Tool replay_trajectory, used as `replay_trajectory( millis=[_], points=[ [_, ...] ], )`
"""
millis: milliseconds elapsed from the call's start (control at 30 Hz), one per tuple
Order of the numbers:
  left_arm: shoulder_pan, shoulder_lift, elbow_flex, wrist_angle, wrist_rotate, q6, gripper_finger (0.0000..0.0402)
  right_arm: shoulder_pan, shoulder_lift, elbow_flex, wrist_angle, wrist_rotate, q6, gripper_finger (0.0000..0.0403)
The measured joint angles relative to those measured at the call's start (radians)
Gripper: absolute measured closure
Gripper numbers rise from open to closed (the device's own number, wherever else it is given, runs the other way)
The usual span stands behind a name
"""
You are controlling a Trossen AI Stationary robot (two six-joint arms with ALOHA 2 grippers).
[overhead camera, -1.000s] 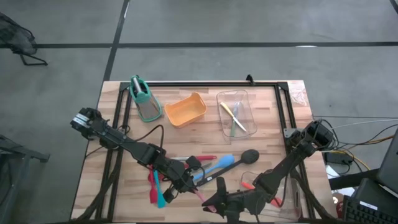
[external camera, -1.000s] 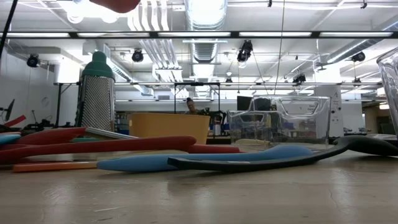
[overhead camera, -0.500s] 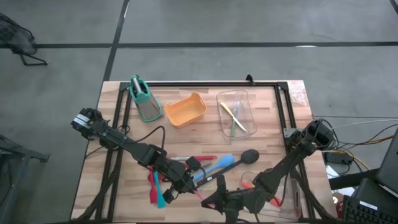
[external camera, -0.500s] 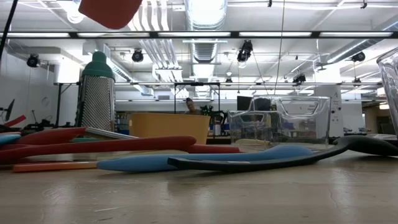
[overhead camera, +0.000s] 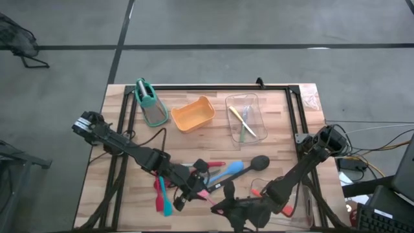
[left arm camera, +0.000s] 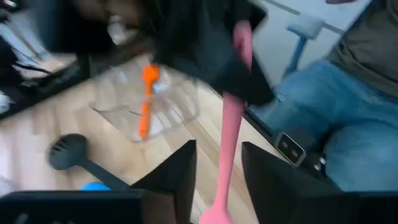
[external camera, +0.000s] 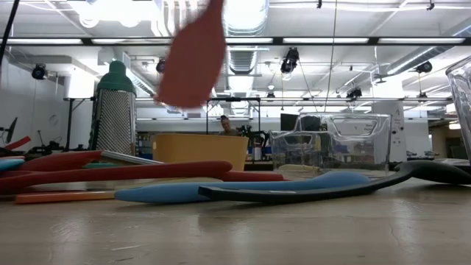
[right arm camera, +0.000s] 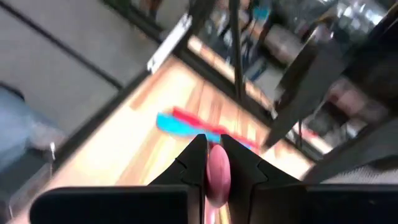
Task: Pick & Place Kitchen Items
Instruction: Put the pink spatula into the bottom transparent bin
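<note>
Most utensils (overhead camera: 217,173) lie loose on the desk (overhead camera: 213,139); the right gripper (right arm camera: 213,163) pinches a pink spatula (left arm camera: 230,124) in its jaws, the left gripper's (left arm camera: 217,177) jaws spread.

Pink spatula (left arm camera: 231,118) airborne, utensils (overhead camera: 194,178) scattered.

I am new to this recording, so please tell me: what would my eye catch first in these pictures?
First, the pink spatula hanging in the air above the table's near edge, its handle pinched in the right gripper, with the left gripper open around it. Next, the heap of coloured utensils beside them, and the orange tub farther back.
</note>
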Motion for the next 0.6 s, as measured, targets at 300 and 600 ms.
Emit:
replay_trajectory(
  millis=[300, 600],
  points=[
    [-0.002, -0.041, 0.0, -0.054, -0.022, -0.056, 0.0232, 0.004, -0.006, 0.248, -0.637, -0.002, 0.381, 0.0376],
    [-0.006, -0.041, -0.001, -0.136, -0.021, -0.116, 0.0232, 0.008, -0.005, 0.509, -1.106, -0.16, 0.717, 0.0375]
  ],
)
